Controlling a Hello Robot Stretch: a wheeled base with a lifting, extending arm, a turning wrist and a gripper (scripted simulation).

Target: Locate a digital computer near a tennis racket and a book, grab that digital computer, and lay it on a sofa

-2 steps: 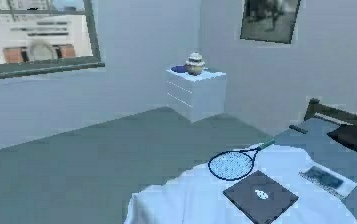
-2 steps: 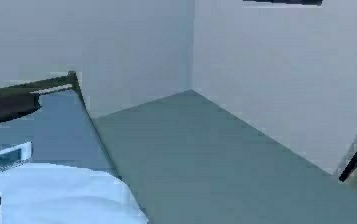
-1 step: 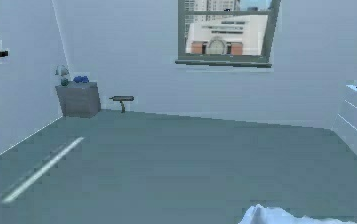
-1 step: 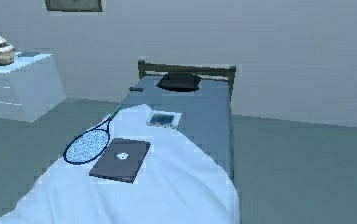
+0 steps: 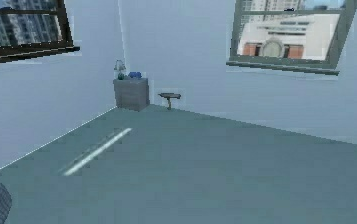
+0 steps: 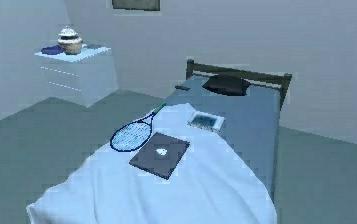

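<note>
**Arm side view: digital computer lies on the bed with racket and book**

Arm side view has the digital computer (image 6: 160,155), a dark flat slab with a pale mark on its lid. It lies closed and flat on the white sheet of the bed (image 6: 136,198), about midway along it. The tennis racket (image 6: 138,130) lies just beside it toward the arm side view's left, its head close to the slab's corner. The book (image 6: 207,121) rests near it, farther up the bed toward the dark pillow (image 6: 226,85).

These three together match the task's description, so this is probably the machine to take. It lies flat on soft bedding, so a grasp will likely have to come at an edge. How the gripper's fingers stand cannot be told from these pictures.

Beyond the bed stands a white dresser (image 6: 78,75). Its drawers are closed, so what they contain cannot be told. A round banded pot (image 6: 71,41) and a low blue thing (image 6: 51,50) stand on top.

Forward view has a small grey cabinet (image 5: 131,94) in the corner with small blue items (image 5: 135,75) on it. Finding the sofa comes after the pickup.
</note>
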